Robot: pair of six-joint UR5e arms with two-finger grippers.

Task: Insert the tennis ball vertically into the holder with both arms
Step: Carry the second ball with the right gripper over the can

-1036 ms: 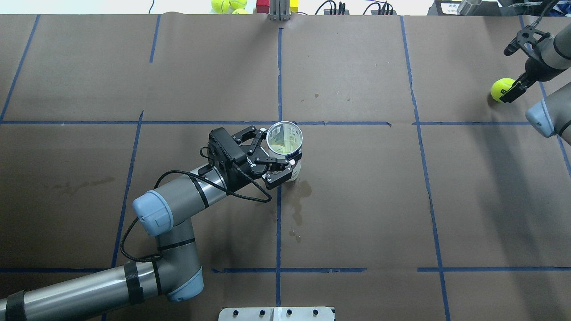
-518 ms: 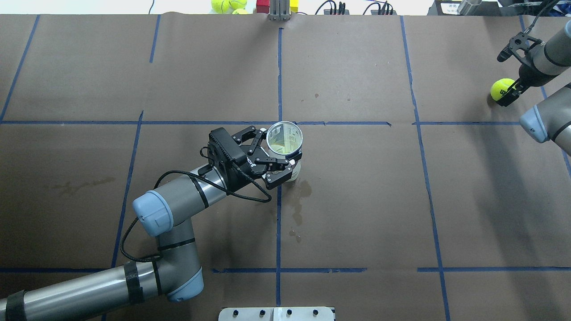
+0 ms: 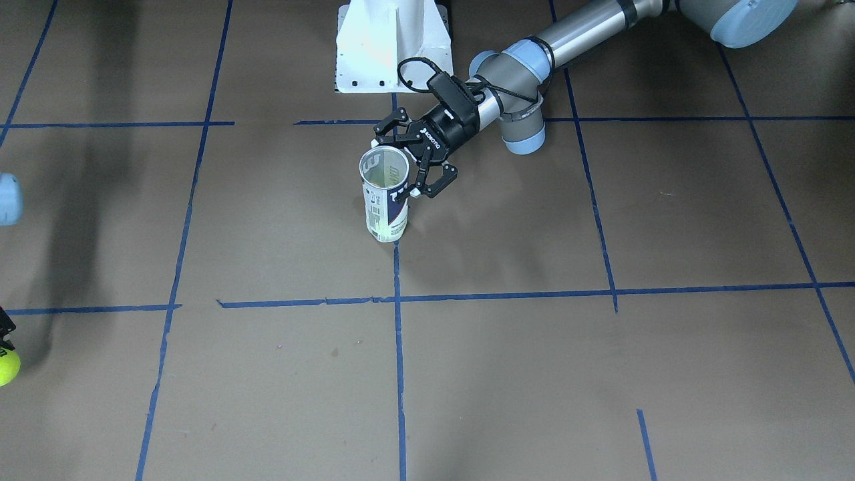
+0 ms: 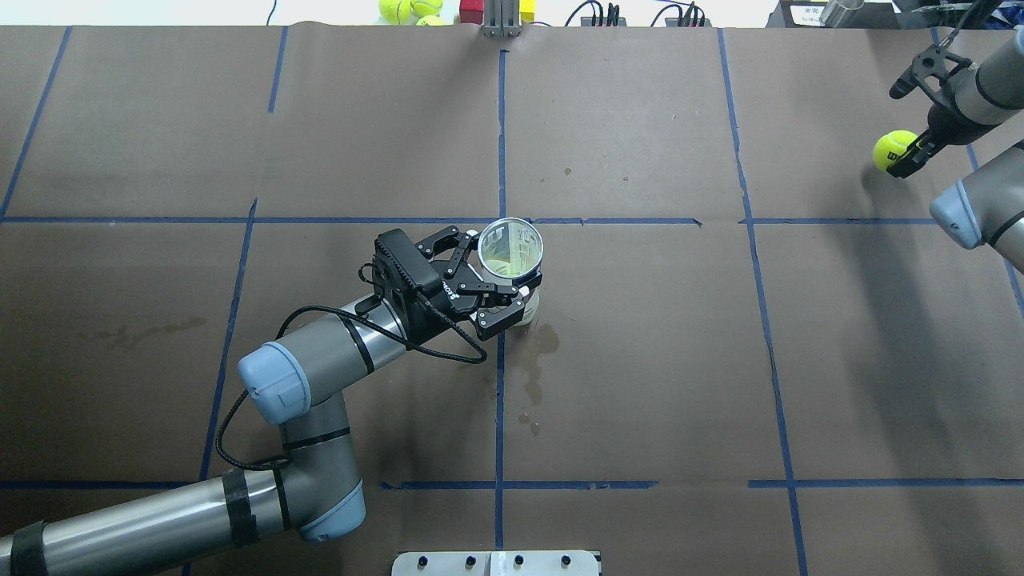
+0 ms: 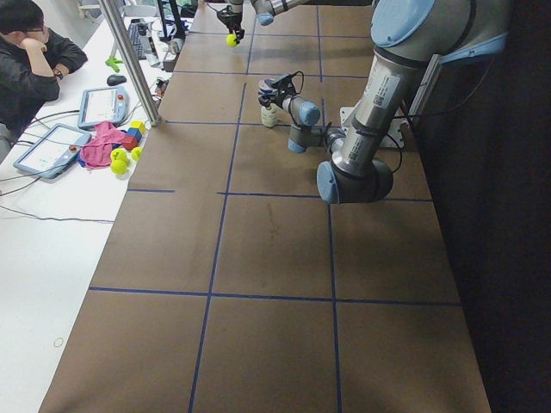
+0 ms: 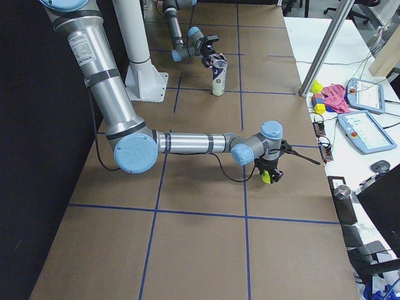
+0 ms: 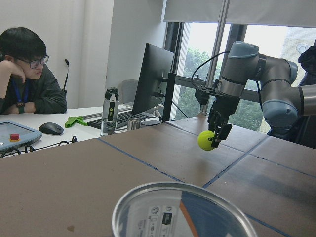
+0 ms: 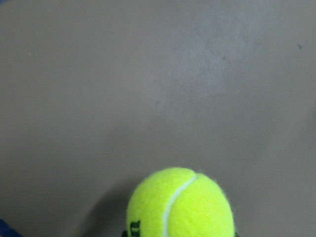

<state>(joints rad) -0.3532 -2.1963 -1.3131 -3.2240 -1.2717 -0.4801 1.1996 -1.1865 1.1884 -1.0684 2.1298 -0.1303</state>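
Since a second ago the right gripper [image 7: 217, 133] has carried the tennis ball [image 4: 893, 149] a little toward the far edge of the worktop [image 4: 640, 360], close to its far right corner; we find the left gripper [image 4: 492, 274] and the holder [image 4: 512, 248] unshifted. Item one, tennis ball: yellow felt with a black maker's mark. It is pinched between the right gripper's fingers, seemingly at one side, and by the left wrist view it hangs just clear of the brown paper. We judge it light, springy and grippy, unlikely to slip; a hold across its middle from above would leave the lower half free to enter the mouth. Item two, holder: clear plastic can with a white and navy label, standing upright near the worktop's centre on the middle blue tape line [image 4: 499, 400], mouth open upward. The left gripper's fingers are closed round its wall below the rim, one on each side, leaving the opening clear. We judge the can light, thin-walled, smooth and easily tipped or dented, so a firm but modest squeeze on the upper wall suits it. Not made out: the can's foot, covered by the gripper from overhead; whether the yellowish tint inside is a ball or a reflection; the right fingers, absent from the right wrist view, which shows only part of the ball; the ball itself, cut by the frame edge in the front-facing view.
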